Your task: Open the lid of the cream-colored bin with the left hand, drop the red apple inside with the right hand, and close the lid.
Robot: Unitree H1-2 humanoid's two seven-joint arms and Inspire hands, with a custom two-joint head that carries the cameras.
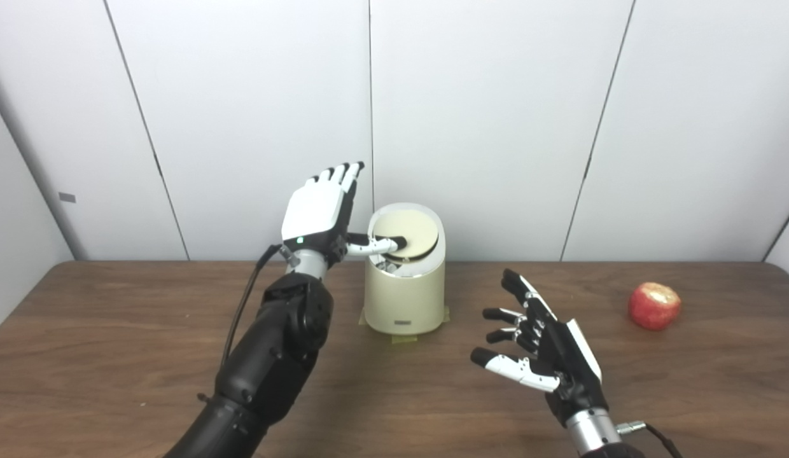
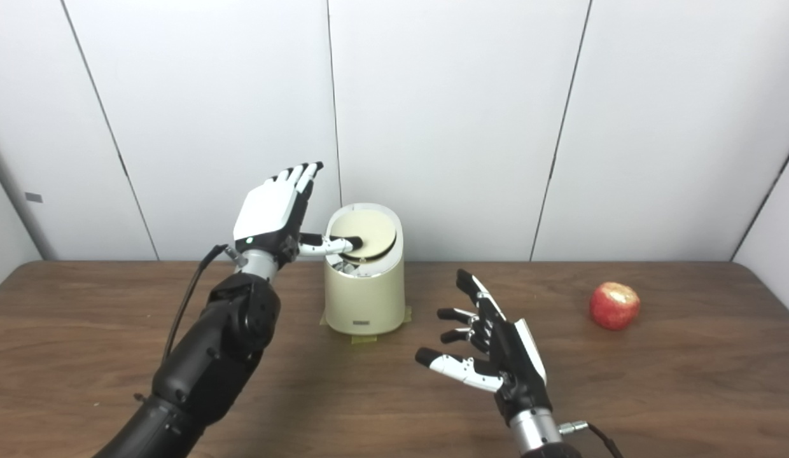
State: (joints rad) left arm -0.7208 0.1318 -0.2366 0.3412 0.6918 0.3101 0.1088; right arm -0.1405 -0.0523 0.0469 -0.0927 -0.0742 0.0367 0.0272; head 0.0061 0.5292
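Right hand (image 1: 547,356) nearest the camera, hovering over the table (image 1: 114,356), fingers spread wide, palm turned left, holding nothing and touching nothing. Well apart from the apple.

Further back on the right: one red apple (image 1: 653,306), sitting alone on the wood near the table's right edge, a pale patch on top. Just the one.

About level with it in the middle, one cream bin (image 1: 404,299), rounded, standing upright on what looks like yellowish tape (image 1: 404,339) showing at its base. Small dark label low on the front, too tiny to read.

Left hand (image 1: 318,213) raised just beside the bin's upper left, fingers (image 1: 343,173) straight up and apart, not gripping anything. Thumb (image 1: 378,245) stretched out sideways, tip pressing on the round lid (image 1: 410,234). Lid slightly raised under it, front edge lifted, dark gap showing below. Can't tell what's inside.

Plain white panel wall (image 1: 496,114) behind everything.
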